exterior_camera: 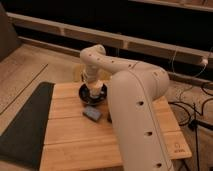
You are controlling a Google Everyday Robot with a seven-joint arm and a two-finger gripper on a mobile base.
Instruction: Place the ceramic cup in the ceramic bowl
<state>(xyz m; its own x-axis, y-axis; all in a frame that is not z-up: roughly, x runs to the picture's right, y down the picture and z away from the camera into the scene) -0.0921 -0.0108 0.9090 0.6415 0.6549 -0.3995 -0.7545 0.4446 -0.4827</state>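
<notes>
Cup: the small short cream-white cylindrical ceramic cup (94, 90) is sitting low inside the bowl's rim, directly under the wrist, partly hidden by it
Bowl: the round shallow dark blue-black glossy ceramic bowl (93, 95) is resting on the far-left part of the light wooden slatted table (75, 135)
Gripper: the white two-finger gripper (93, 86) is pointing straight down over the bowl's middle; I cannot tell whether it is gripping the cup or has let go, since the wrist is covering the tips
Step in hand: this is looking like the release; the cup is appearing to be at or near the bowl's floor
Doing it well: letting go only once the cup is bearing on the bowl, keeping it upright and centred, then lifting straight up so nothing is tipping the cup
Near neighbours: a small grey-blue rectangular block (92, 113) is lying just in front of the bowl, a dark oblong object (108, 118) is half hiding behind the arm beside it
Edges: the bowl is sitting near the table's far edge; a dark mat (27, 125) is running along the left side
Open room: the straight-up path is looking freest; the bulky white arm (137, 110) is filling the right side
</notes>
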